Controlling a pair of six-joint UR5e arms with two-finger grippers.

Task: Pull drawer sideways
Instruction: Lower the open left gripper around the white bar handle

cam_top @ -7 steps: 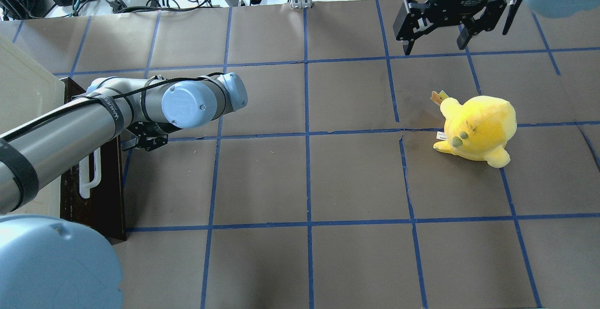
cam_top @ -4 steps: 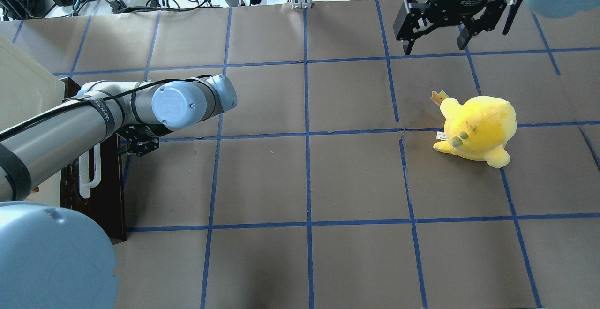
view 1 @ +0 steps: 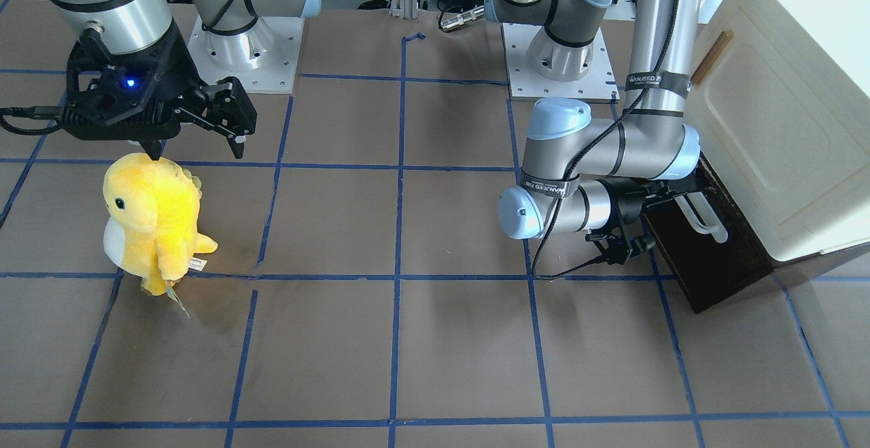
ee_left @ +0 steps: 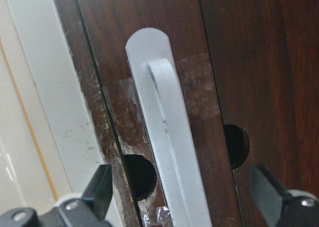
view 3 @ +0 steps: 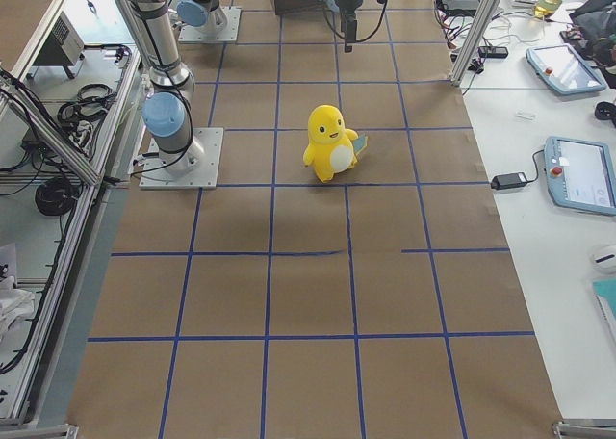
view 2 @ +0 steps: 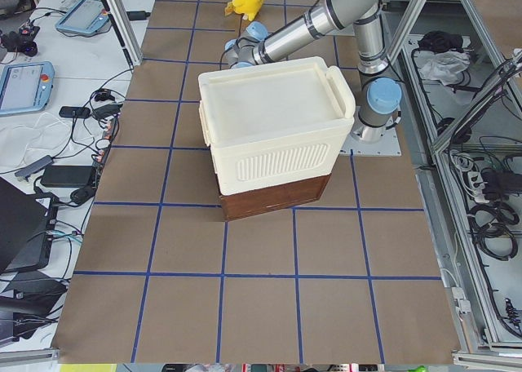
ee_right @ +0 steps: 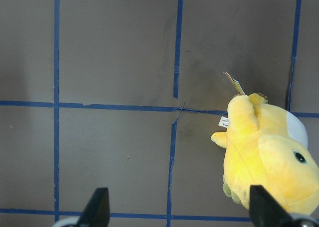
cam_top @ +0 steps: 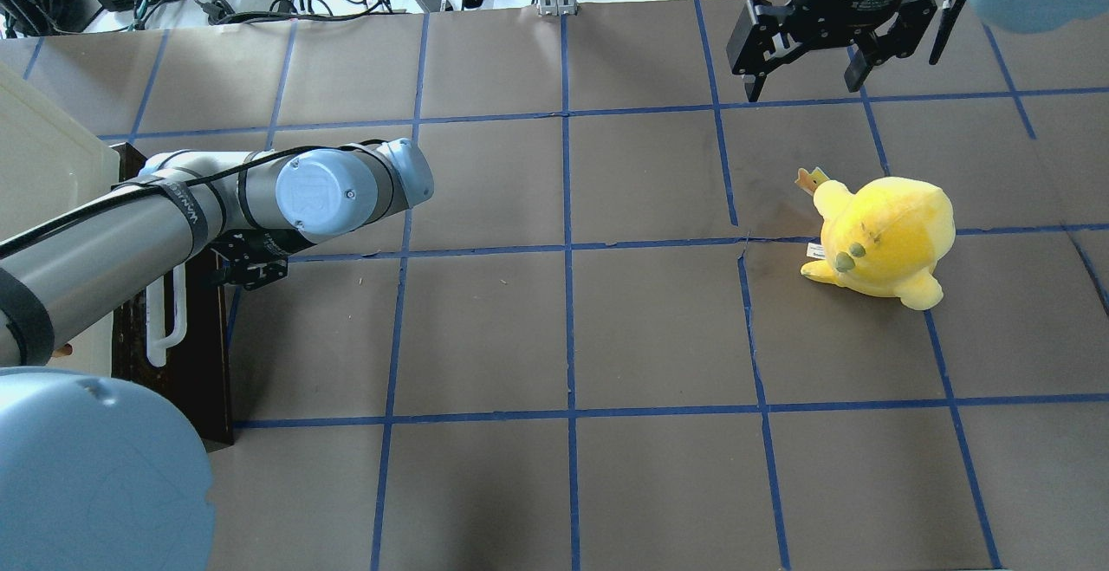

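Observation:
The dark brown drawer [cam_top: 186,354] sits under a cream cabinet [cam_top: 43,172] at the table's left edge; its front also shows in the front view [view 1: 714,264]. Its white bar handle [cam_top: 165,320] runs along the front. My left gripper [cam_top: 238,266] is open at the handle's far end. In the left wrist view the handle [ee_left: 169,137] runs between the two spread fingers [ee_left: 99,192], with gaps on both sides. The drawer's inside is hidden. My right gripper [cam_top: 806,90] is open and empty, high over the far right of the table.
A yellow plush toy [cam_top: 884,237] stands on the right half of the table, below the right gripper in the right wrist view [ee_right: 269,157]. The cream cabinet [view 1: 781,128] has a small brown handle [view 1: 710,57]. Cables and boxes lie past the table's far edge.
My left arm has moved left, bringing the open gripper closer to the drawer front and its handle. The right arm and the plush toy have not moved.

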